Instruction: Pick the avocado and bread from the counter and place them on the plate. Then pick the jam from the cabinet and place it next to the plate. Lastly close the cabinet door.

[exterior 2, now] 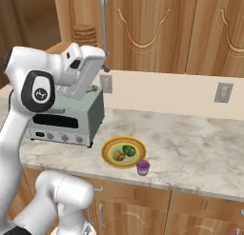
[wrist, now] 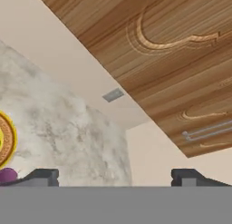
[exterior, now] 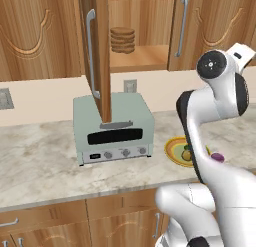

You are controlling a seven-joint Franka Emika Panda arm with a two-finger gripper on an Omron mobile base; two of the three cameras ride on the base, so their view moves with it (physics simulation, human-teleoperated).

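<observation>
- Your gripper (wrist: 115, 175) stands with its jaws wide apart, holding nothing.
- You have the avocado (exterior 2: 128, 150) and the bread (exterior 2: 119, 155) on the plate (exterior 2: 110, 146).
- Your jam (exterior 2: 142, 167) sits on the surface (exterior 2: 190, 143), just beside the plate.
- The cabinet door (exterior: 102, 51) stands open.

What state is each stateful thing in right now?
cabinet door: swung open.
plate: holds the avocado and bread.
jam: on the counter beside the plate, upright.
gripper: open, holding nothing.
toaster oven: door shut.
</observation>
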